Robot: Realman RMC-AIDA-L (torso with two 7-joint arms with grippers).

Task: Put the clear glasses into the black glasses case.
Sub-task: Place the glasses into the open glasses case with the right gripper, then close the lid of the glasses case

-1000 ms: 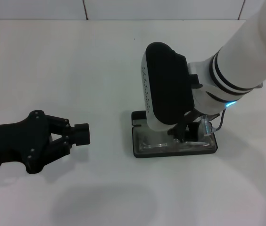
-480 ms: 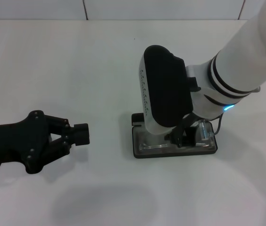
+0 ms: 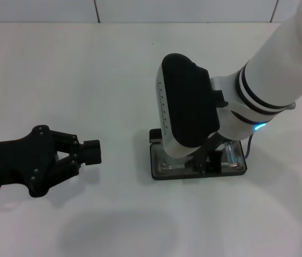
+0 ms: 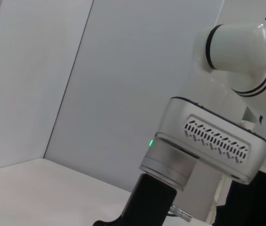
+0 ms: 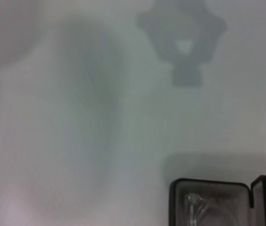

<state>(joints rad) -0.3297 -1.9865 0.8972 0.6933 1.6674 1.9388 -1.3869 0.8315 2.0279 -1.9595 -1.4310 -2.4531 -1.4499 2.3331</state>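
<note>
Clear glasses (image 3: 228,154) lying inside the open black glasses case (image 3: 198,170), on the white surface (image 3: 87,69) right of centre. Likely light, slick and springy plastic, easily scuffed at the lens; best taken at the frame's bridge or the thin arms, never squeezed hard. Right gripper (image 3: 207,159) reaching steeply down from the far right, wrist housing hanging over the case, dark fingers just at the case's tray; impossible to tell whether spread or closed on anything. Left gripper (image 3: 89,152) parked high above the surface at the left, well apart from the case, fingers drawn close together, holding nothing.
</note>
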